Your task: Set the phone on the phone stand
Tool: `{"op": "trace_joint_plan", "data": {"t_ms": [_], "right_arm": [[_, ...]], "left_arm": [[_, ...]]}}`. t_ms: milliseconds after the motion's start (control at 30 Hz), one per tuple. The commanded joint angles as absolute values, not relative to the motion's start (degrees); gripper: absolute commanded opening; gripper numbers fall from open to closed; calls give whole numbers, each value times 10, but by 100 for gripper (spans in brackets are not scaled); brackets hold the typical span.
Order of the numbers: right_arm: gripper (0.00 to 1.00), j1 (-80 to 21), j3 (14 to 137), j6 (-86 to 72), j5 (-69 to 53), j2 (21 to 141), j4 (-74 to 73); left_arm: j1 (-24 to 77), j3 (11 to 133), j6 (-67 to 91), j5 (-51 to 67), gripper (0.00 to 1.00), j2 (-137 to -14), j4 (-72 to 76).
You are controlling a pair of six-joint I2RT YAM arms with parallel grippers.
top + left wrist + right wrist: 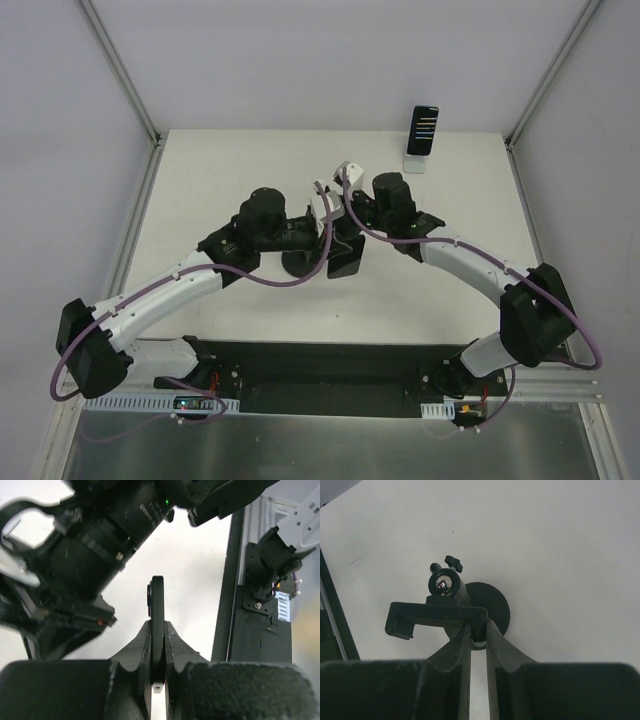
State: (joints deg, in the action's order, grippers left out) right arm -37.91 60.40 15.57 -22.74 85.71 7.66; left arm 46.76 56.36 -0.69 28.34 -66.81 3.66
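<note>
My left gripper (157,630) is shut on a thin black phone (157,605), seen edge-on between the pads, its camera bump facing left. My right gripper (478,630) is shut on the right end of the clamp bar of a black phone stand (437,612). The stand has a ball joint, a small knob and a round base (496,605) that rests on the white table. In the top view both grippers meet at the table's middle, with the left gripper (308,238) beside the right gripper (336,216). There the black phone and stand parts overlap and are hard to tell apart.
A second dark phone (423,131) leans upright on a small white stand (415,163) at the table's back right. A black base rail (330,365) runs along the near edge. Grey walls and metal posts enclose the table.
</note>
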Motion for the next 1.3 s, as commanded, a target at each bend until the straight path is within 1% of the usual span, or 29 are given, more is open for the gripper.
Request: {"op": "trace_joint_plan", "data": {"t_ms": [0,167,300,600,767,867,900,933,1000,1033,1100,1133,1200,1233,1267], "right_arm": [[0,-374,591,174,-317,825,117],[0,-370,591,176,-338,838,122],[0,-365,589,172,-343,843,128],[0,-357,581,168,-366,845,141],[0,-353,584,157,-366,854,145],[1,-353,588,142,-335,854,145],[4,-353,589,131,-331,853,144],[17,-353,591,125,-324,849,144],[29,-354,595,108,-327,842,140],[43,-356,595,104,-326,834,137],[52,-364,596,101,-323,826,134],[58,-367,596,102,-321,818,129],[66,-378,595,104,-311,809,123],[72,-381,594,105,-293,797,109],[74,-385,593,106,-279,788,99]], "left_arm": [[432,637,-104,416,0,-699,85],[405,653,-147,446,0,-723,61],[360,647,-147,479,0,-733,64],[340,639,-145,538,0,-751,84],[338,634,-141,531,0,-744,85],[339,628,-76,493,0,-732,100],[339,621,-59,487,0,-718,102],[339,613,-42,480,0,-708,110],[340,572,-1,461,0,-666,134],[340,557,25,452,0,-648,159],[340,519,65,411,0,-598,172],[340,509,75,397,0,-582,173],[340,493,98,387,0,-545,168],[340,491,106,378,0,-534,163],[340,490,119,376,0,-526,149]]}}
